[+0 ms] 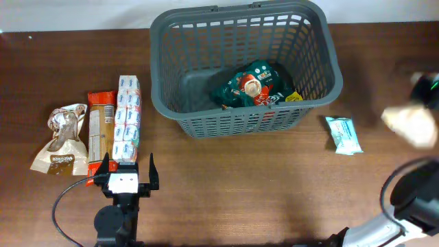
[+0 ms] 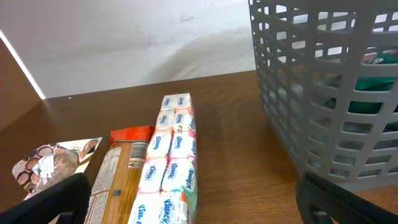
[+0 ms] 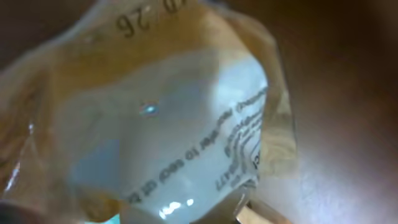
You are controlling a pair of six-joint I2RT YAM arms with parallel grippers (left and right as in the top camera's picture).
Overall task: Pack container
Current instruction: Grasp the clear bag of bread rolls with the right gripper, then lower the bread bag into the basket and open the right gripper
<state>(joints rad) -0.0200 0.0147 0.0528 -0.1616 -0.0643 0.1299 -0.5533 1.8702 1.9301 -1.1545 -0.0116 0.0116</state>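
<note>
The basket (image 1: 240,122) stands at the rear of the table (image 1: 240,185), a snack bag (image 1: 252,86) inside. To its left, side by side: tissue pack (image 1: 127,118), biscuit packet (image 1: 101,127), pouch (image 1: 63,137). To its right: a small sachet (image 1: 343,134).

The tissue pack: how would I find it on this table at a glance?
Start at the big grey basket and look to the left of it, where three packets lie side by side. The tissue pack is the one nearest the basket: long, white with blue labels, beside an orange-ended packet.
</note>
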